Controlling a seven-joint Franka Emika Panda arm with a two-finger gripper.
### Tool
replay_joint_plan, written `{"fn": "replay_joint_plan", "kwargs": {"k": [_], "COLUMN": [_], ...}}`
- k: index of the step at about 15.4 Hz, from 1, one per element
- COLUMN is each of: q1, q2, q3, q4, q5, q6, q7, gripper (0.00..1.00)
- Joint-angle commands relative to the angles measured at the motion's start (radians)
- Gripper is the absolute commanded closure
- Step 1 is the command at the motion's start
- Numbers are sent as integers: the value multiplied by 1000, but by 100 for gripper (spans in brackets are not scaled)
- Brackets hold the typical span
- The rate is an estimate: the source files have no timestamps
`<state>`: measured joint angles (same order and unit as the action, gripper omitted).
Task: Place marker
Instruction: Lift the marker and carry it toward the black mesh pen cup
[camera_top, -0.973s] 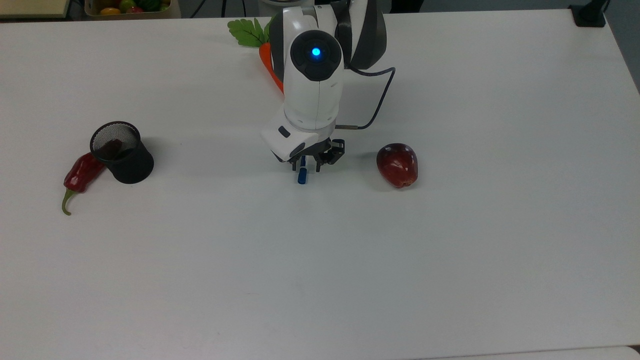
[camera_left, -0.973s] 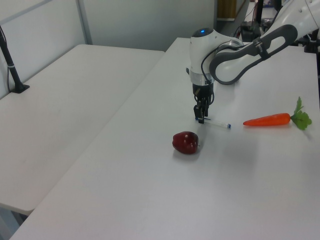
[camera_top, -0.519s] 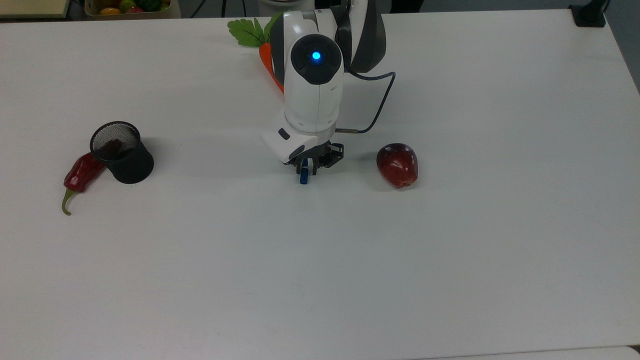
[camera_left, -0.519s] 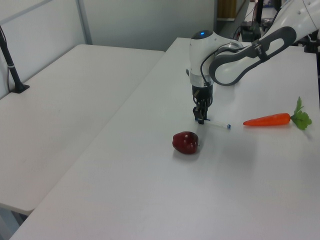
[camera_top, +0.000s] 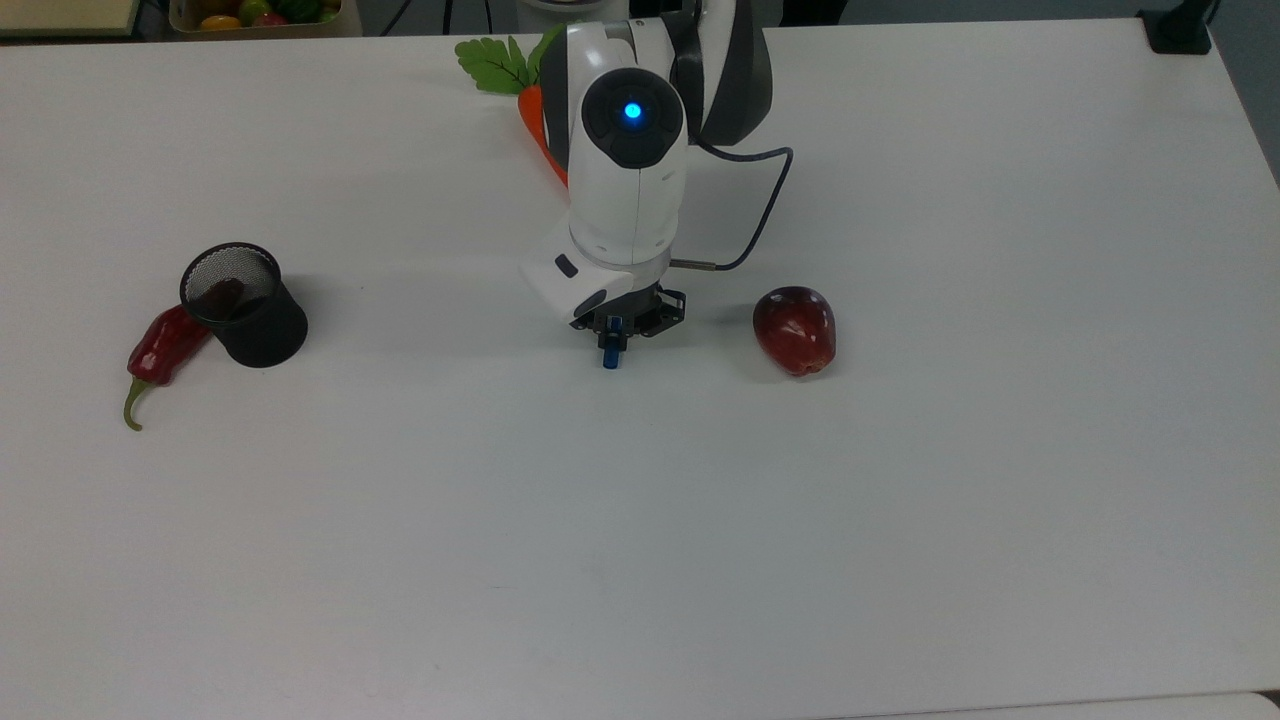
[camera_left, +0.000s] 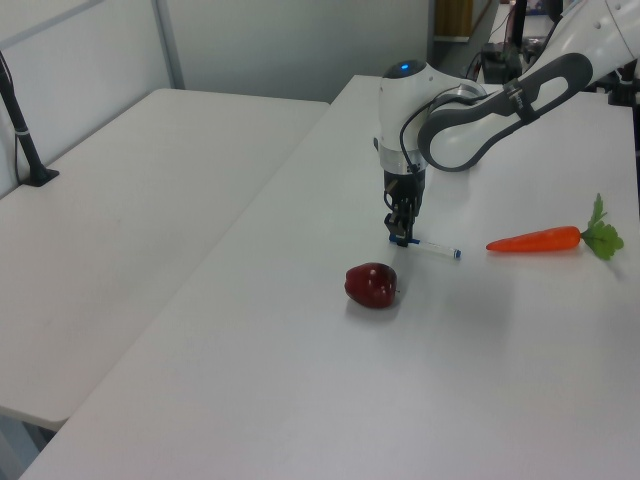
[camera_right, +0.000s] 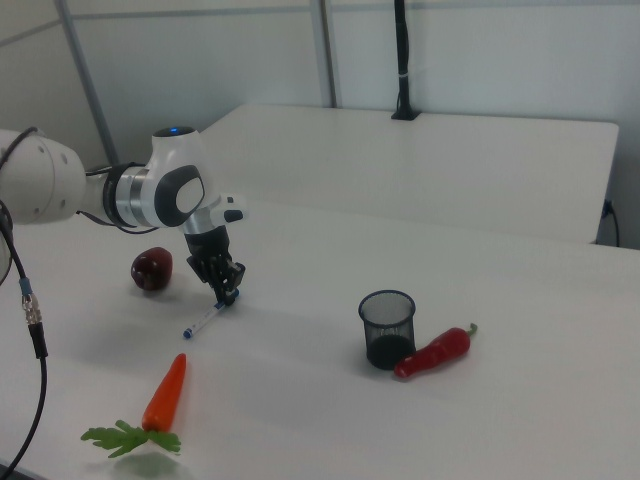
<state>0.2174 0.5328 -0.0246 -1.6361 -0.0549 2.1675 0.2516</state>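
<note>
Blue-capped marker (camera_left: 428, 246) lies on my table (camera_top: 900, 520), gripper (camera_left: 402, 237) clenched on its cap end; lift and carry to the cup (camera_top: 245, 305) remain, I judge.

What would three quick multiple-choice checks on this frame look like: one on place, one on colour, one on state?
1. Where does the red chili pepper lie?
A. beside the apple
B. right beside the black mesh cup
C. on the carrot

2. What colour is the marker end that sticks out past the gripper in the top view?
A. blue
B. red
C. green

3. What is the gripper doing?
A. hanging wide open over the cup
B. holding the apple
C. shut on one end of the marker, low at the table

Answers:
1 B: the chili pepper lies against the cup at the top view's left.
2 A: the marker shows a blue end below the gripper.
3 C: the fingers pinch the marker's end, and the left view shows its white body running out along the table.
</note>
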Motion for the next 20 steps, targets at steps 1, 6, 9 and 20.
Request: {"fn": "replay_joint_plan", "kwargs": {"k": [1,6,9,20], "q1": [16,14,14,-85], "q2": [-16,-75,-131,-258], "q3": [-8,-8,-8,-21], "q4": [-14,-5,22,150], "q5": [-2,-2,-2,-5], "q6": [19,-52,-139,-328], "q7": [25,23,23,-11], "gripper": [94,94,94,94]}}
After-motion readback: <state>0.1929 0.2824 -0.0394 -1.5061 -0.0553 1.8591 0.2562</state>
